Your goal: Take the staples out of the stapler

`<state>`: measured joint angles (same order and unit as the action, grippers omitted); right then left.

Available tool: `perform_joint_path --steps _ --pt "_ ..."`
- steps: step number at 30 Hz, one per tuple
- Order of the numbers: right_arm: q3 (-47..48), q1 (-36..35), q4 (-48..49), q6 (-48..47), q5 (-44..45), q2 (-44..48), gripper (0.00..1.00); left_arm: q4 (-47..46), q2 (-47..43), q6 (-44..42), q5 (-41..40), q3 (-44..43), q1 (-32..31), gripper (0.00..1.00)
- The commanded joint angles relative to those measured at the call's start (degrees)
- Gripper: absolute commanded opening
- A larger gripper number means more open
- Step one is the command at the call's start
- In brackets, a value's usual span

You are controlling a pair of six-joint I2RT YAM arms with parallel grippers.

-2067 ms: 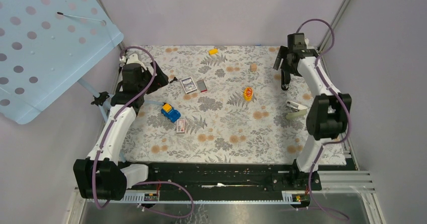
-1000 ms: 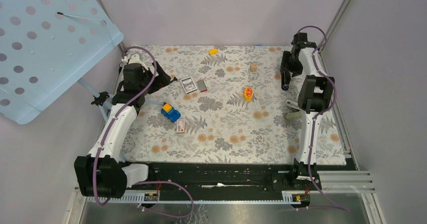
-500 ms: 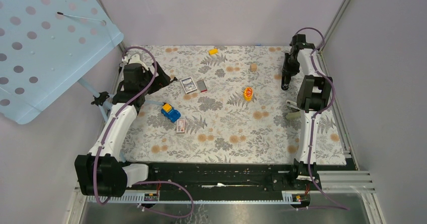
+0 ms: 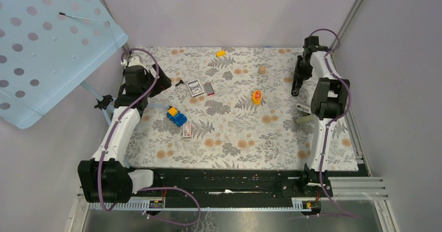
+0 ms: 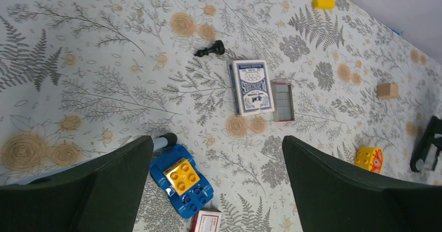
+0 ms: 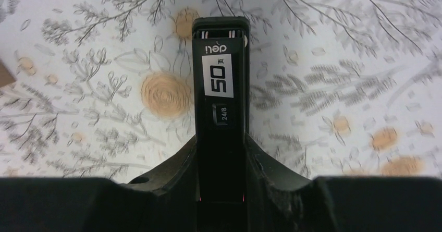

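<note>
Your left hand (image 5: pixel 216 147) is spread wide and holds nothing, hovering over the table (image 4: pixel 229 138). Under it and ahead of it you've got one blue toy car (image 5: pixel 182 182), one black chess pawn (image 5: pixel 211 49) and one deck of cards (image 5: pixel 252 86). One red-rimmed grey box (image 5: pixel 283 101) sits right against the deck's right side, and one red-and-white box (image 5: pixel 206 222) lies just beside the car. Further to that hand's right: one yellow block (image 5: pixel 323 1), one wooden cube (image 5: pixel 387 90), one orange-and-yellow toy (image 5: pixel 369 159).

Now the one that counts: the stapler (image 6: pixel 221 81), just the one, is pinched between the fingers of your right hand (image 6: pixel 221 156), well apart from the left hand. Its long axis runs straight out from the right hand, label side facing the wrist camera. The far tip is down near the table; I cannot tell whether it touches. The right arm has it, so I'd judge the left must cross over to reach it.
</note>
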<state>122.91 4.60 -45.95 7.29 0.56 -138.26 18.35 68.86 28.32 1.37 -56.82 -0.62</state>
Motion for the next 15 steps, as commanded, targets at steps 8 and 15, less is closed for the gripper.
perform_joint_path --steps 8,15 --pt "-17.1 -0.3 13.9 8.4 0.6 28.0 0.00 -1.3 -1.2 2.8 -7.0 0.2 2.6 0.99" --pt "-20.2 -0.4 13.8 9.9 -2.0 34.9 0.00 2.4 4.0 6.6 0.4 -1.7 9.0 0.99"
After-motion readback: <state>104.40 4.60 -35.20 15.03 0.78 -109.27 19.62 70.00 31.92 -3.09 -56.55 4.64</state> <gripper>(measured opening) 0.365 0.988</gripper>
